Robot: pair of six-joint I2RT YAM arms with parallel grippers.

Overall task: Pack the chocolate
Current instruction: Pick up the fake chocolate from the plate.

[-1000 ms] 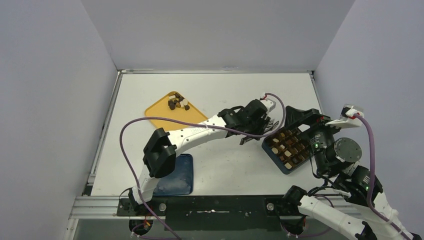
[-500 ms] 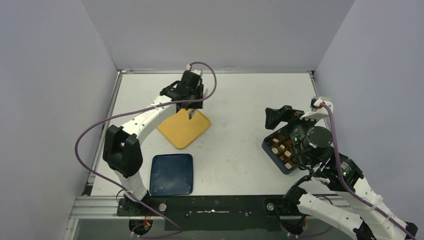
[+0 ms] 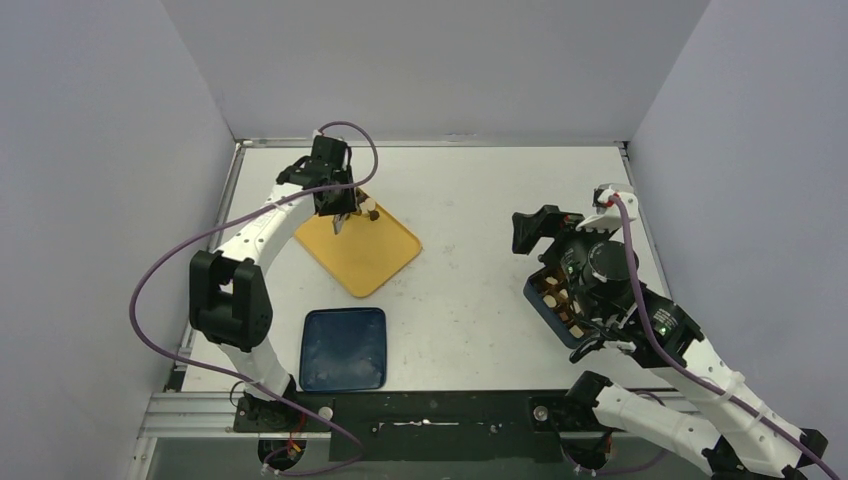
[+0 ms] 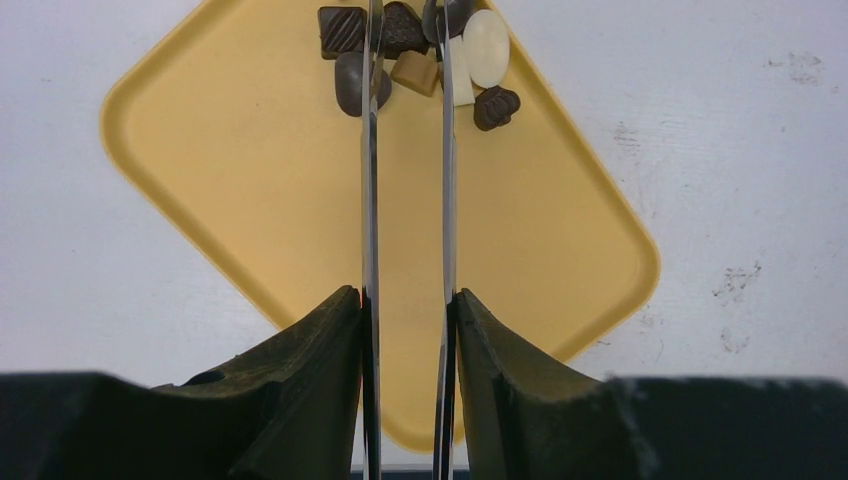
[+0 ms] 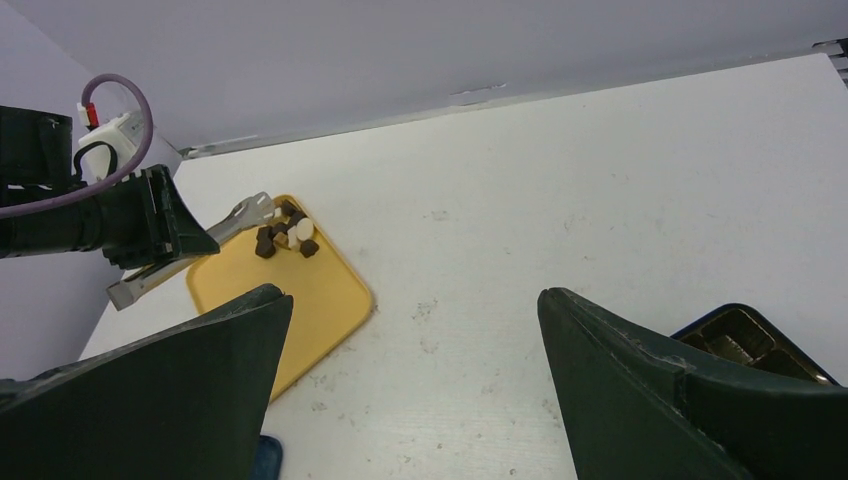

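Metal tongs (image 4: 370,200) in the left gripper (image 4: 405,310), narrowly parted, reach chocolate (image 4: 415,72) on the yellow tray (image 4: 230,180); probably light, slippery: pinch flat sides.

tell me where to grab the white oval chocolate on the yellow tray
Probably pinch the white oval chocolate across its narrow width, from straight above: it lies flat at the edge of the pile, bare yellow tray on one long side, other pieces tight against the other.
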